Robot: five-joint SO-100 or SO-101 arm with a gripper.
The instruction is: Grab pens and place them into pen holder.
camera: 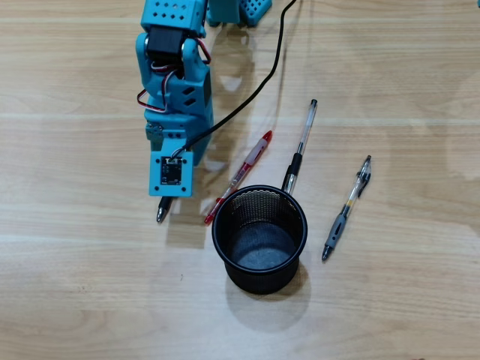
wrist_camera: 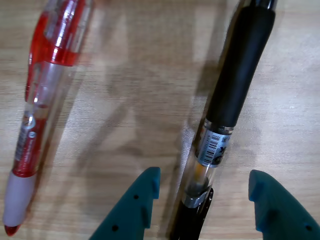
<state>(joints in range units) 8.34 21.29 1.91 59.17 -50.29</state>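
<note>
— Which pen is the arm over?

— A black-grip pen (wrist_camera: 235,90) lying flat on the tabletop (wrist_camera: 130,100). In the wrist view it runs between the two teal fingers (wrist_camera: 137,205) of the claw (wrist_camera: 205,190), its clear barrel with a barcode label sitting in the gap. In the overhead view only its tip (camera: 162,212) pokes out below the arm's wrist.

— Is the claw gripping it?

— No. The jaws stand apart, one finger on either side of the barrel, with bare wood visible between each finger and the pen.

— And the other pens?

— A red pen (wrist_camera: 42,100) lies just beside it, to the left in the wrist view; overhead it is to the right of the arm (camera: 174,112), slanting (camera: 240,177) with its lower end close to the holder's rim. Further right a long black pen (camera: 298,150) runs up from behind the holder, and a grey-grip pen (camera: 346,210) lies apart on the far right.

— Where is the pen holder?

— The black mesh pen holder (camera: 289,274) stands upright, right of and below the claw in the overhead view — nothing shows inside it but its dark floor. A black cable (camera: 270,71) trails from the wrist up across the tabletop.
</note>
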